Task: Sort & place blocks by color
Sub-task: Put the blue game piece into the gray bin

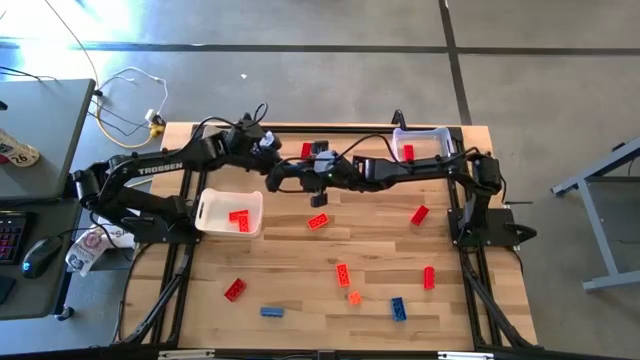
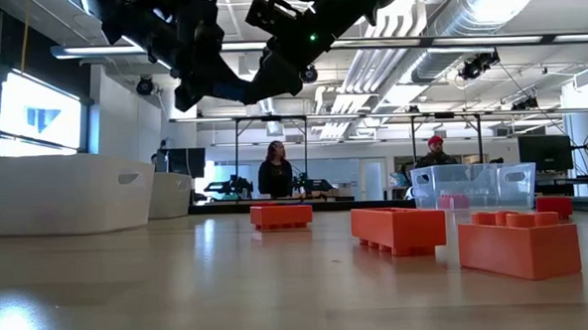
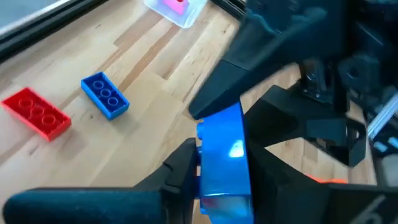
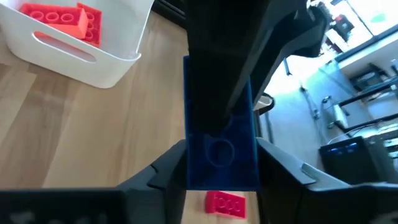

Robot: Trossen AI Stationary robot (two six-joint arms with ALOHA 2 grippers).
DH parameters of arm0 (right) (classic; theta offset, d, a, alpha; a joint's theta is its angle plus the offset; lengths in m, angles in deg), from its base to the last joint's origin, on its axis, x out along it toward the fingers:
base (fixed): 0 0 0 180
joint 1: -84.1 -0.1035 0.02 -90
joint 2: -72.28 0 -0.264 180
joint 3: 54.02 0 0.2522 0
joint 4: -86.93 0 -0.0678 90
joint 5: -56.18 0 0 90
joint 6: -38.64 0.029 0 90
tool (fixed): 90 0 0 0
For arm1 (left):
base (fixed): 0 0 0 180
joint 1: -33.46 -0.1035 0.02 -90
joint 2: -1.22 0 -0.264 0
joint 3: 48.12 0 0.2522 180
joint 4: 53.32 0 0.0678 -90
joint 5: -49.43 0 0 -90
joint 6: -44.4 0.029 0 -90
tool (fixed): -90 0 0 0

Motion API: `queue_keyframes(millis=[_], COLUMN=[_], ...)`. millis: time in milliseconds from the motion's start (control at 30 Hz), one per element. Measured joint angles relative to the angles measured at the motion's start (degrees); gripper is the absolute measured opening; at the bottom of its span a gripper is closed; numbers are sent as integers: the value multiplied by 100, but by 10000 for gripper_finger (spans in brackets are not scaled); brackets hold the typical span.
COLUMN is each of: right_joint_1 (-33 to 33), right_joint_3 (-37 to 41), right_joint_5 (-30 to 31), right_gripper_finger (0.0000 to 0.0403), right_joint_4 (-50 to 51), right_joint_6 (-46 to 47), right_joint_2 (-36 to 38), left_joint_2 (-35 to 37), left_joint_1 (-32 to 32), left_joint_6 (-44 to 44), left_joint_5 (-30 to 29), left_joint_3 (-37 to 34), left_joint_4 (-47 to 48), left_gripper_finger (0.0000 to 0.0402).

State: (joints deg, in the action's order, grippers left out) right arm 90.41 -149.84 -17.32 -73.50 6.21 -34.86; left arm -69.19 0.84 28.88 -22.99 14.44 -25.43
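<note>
Above the far middle of the table my two grippers meet on one blue block [image 3: 224, 158], lifted clear of the wood. My left gripper [image 3: 225, 186] is shut on it, and my right gripper [image 4: 221, 177] is opening to let it go; there the same block [image 4: 219, 143] looks dark. In the high view they meet near the left gripper [image 1: 266, 145] [image 1: 283, 176] and the right gripper. A white bin [image 1: 206, 212] holds red blocks [image 1: 238, 219]. A clear bin [image 1: 437, 133] holds a red block [image 1: 408, 152]. My left gripper pinches the blue block's near end [image 3: 219, 186] between its two fingers [image 3: 180, 171]; the block sticks out forward past them, clear of the table. My right gripper, opening, still has the same block's other end [image 4: 214, 171] between its two fingers [image 4: 166, 171], coming from the opposite side.
Loose blocks lie flat on the table: red [image 1: 318, 222], red [image 1: 419, 214], red [image 1: 343, 273], red [image 1: 429, 277], red [image 1: 235, 290], orange [image 1: 354, 297], blue [image 1: 272, 312], blue [image 1: 398, 308]. Another red block [image 1: 307, 150] lies near the far edge. People stand in the room behind.
</note>
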Motion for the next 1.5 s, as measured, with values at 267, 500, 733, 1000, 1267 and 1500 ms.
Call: queue_keyframes(millis=[267, 500, 733, 1000, 1267, 1500], right_joint_1=[4, 2, 2, 2, 2, 7], right_joint_3=[0, 0, 0, 0, 0, 2], right_joint_5=[145, 553, 559, 513, 472, 454], right_gripper_finger=[203, 207, 208, 209, 209, 209], right_joint_4=[286, 1170, 2117, 3075, 4002, 5085], right_joint_6=[554, 1162, 1715, 2045, 2403, 2688], right_joint_2=[0, 0, 0, 0, 0, -2], left_joint_2=[2, 4, 4, 4, -51, -311], left_joint_1=[5, -5, -218, -785, -1363, -1816], left_joint_6=[460, 723, 777, 677, 675, 865], left_joint_5=[-567, -1802, -3475, -4258, -4236, -4037], left_joint_3=[2, 2, 2, 2, 2, 2], left_joint_4=[255, 671, 1333, 1871, 1954, 1952], left_gripper_finger=[68, 70, 68, 69, 72, 74])
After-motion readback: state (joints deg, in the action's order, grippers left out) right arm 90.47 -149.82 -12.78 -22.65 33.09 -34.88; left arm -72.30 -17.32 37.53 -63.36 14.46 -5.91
